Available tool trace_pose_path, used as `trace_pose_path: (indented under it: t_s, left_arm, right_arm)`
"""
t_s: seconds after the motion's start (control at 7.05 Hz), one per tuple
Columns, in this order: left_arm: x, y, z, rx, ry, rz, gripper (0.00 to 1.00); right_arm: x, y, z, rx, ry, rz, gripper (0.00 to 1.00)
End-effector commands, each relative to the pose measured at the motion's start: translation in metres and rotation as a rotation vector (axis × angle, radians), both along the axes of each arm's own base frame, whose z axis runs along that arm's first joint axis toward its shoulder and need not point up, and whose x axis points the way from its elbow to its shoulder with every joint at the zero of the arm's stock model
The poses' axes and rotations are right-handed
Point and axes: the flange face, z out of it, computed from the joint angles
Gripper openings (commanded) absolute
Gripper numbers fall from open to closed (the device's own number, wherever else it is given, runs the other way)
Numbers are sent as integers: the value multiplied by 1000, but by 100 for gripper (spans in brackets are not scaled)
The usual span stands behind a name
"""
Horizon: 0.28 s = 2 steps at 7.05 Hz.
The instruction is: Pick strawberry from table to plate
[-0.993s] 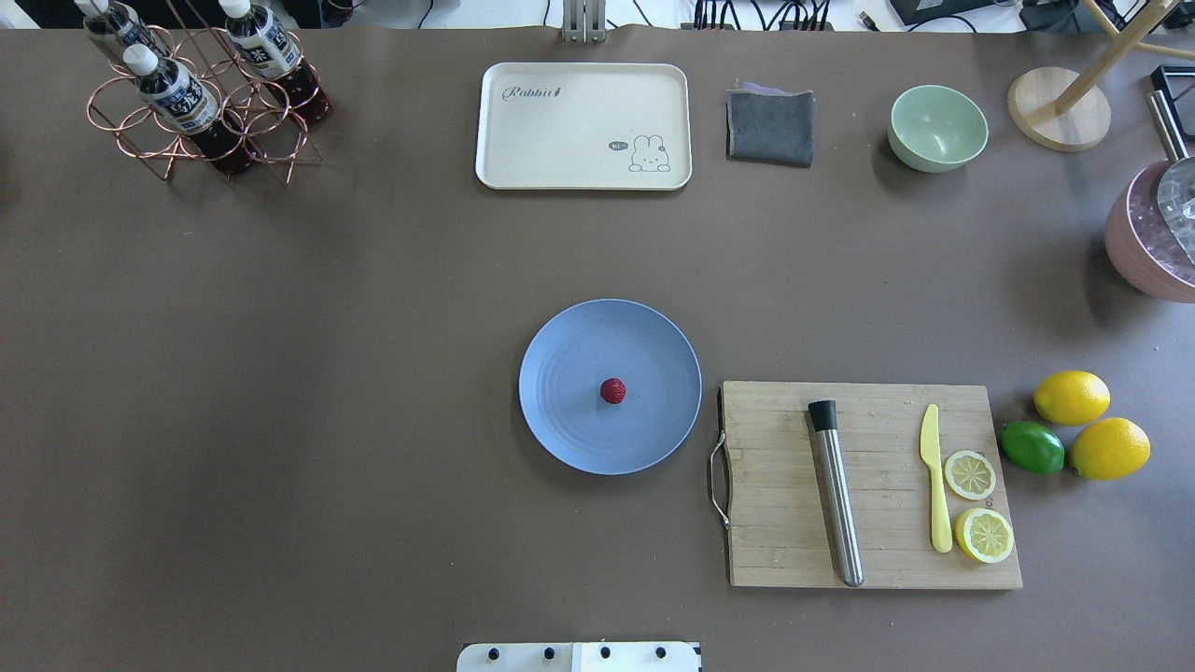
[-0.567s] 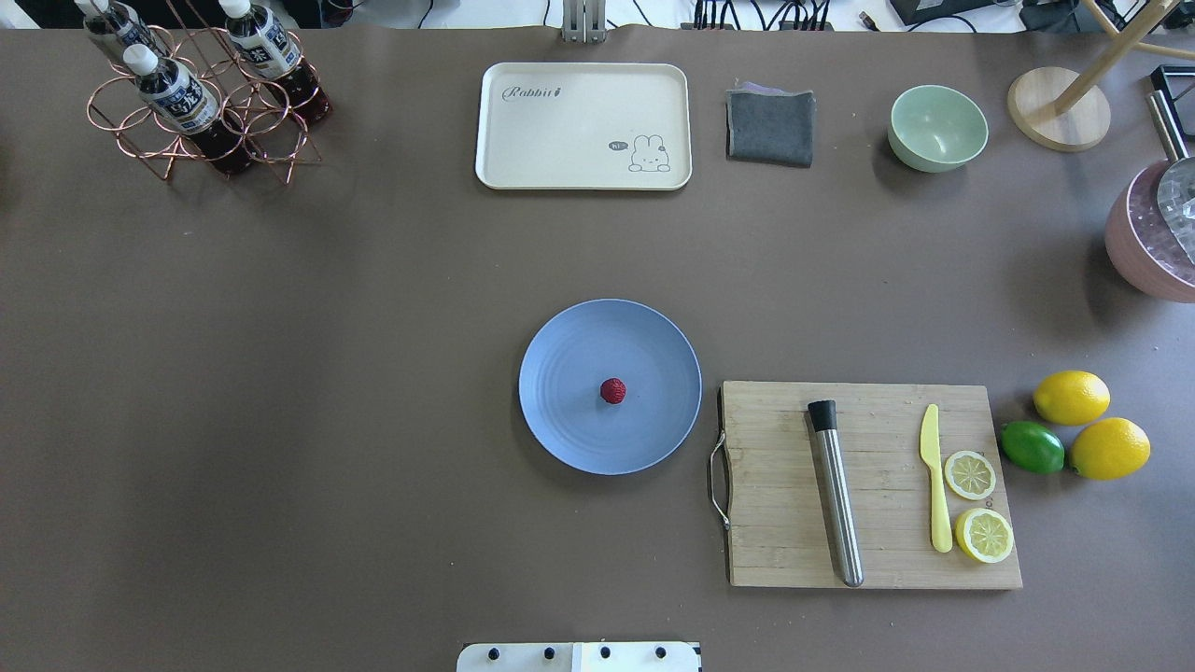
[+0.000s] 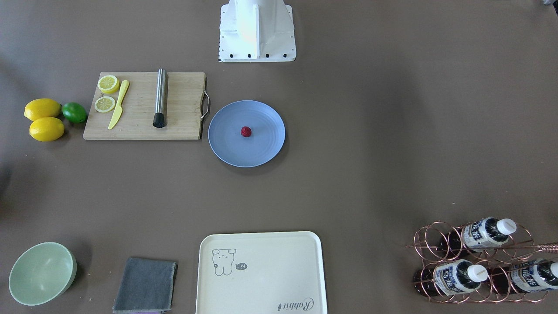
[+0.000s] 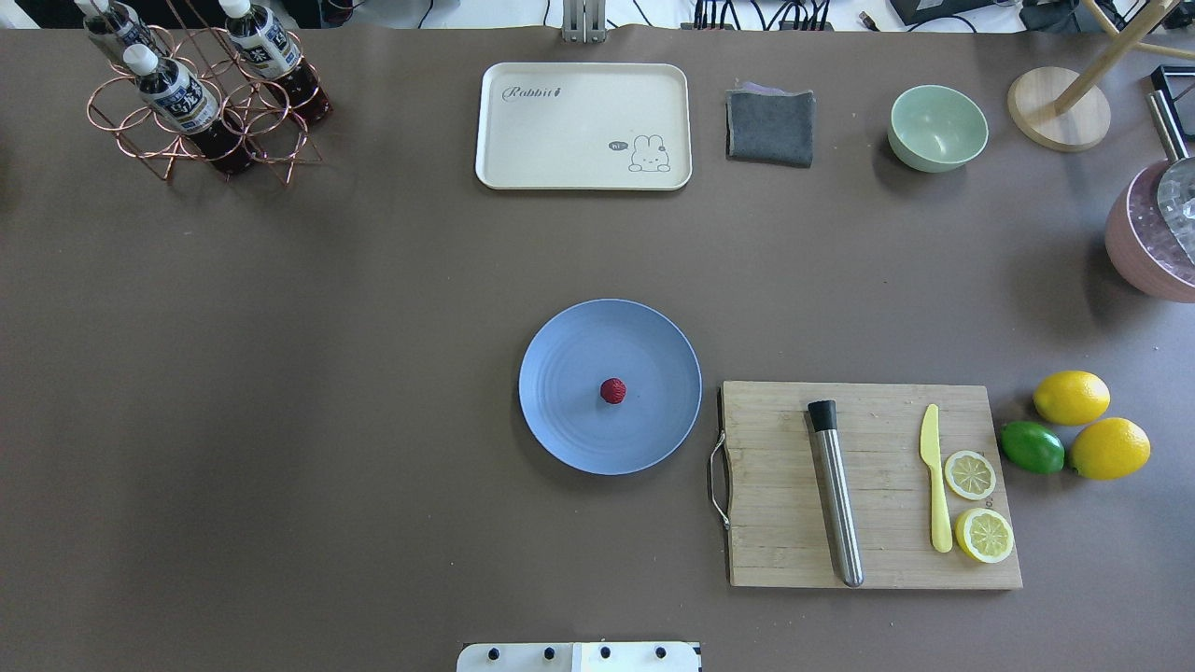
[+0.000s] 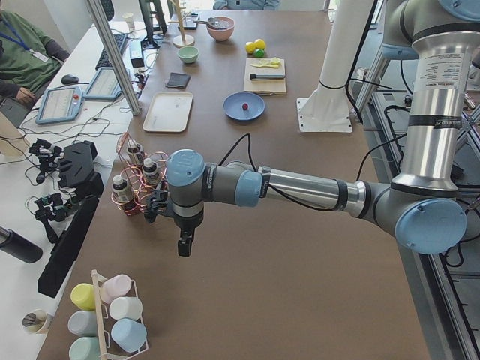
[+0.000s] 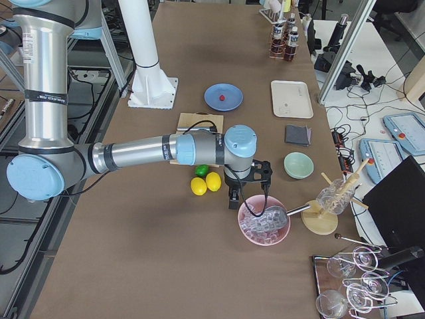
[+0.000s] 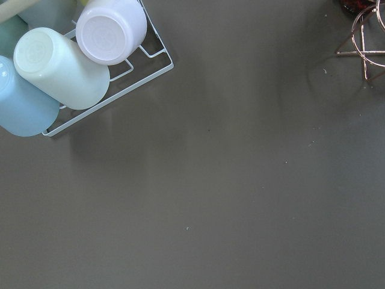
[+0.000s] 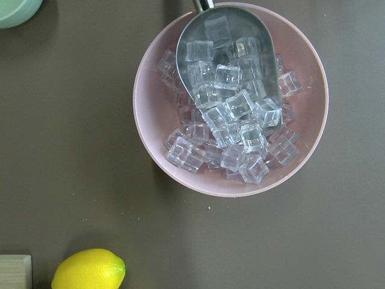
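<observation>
Table (image 4: 280, 373) in matte grey-brown, wide, seen from above. Left arm (image 5: 300, 187) stretched out near the bottle rack (image 5: 129, 169); right arm (image 6: 133, 156) reaching by the pink bowl of ice cubes (image 8: 144, 78). Round blue plate (image 4: 569, 420) mid-table, just beside a wooden cutting board (image 4: 775, 467). Left gripper (image 5: 184, 246) and right gripper (image 6: 234, 198) both pointing down, well apart from the plate; released or clenched, impossible to tell. Dark-red strawberry (image 4: 612, 391) resting at the plate's centre, in the same spot as a second ago.
</observation>
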Motion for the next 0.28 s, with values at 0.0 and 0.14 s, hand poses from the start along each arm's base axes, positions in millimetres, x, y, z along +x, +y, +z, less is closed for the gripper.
trace_pose_path:
  t_s: [0.0, 0.14]
  left_arm:
    - [0, 0, 0, 0, 0, 0, 98]
    - [0, 0, 0, 0, 0, 0, 98]
  right_arm:
    - [0, -1, -1, 1, -2, 1, 100]
    - [0, -1, -2, -1, -2, 4, 100]
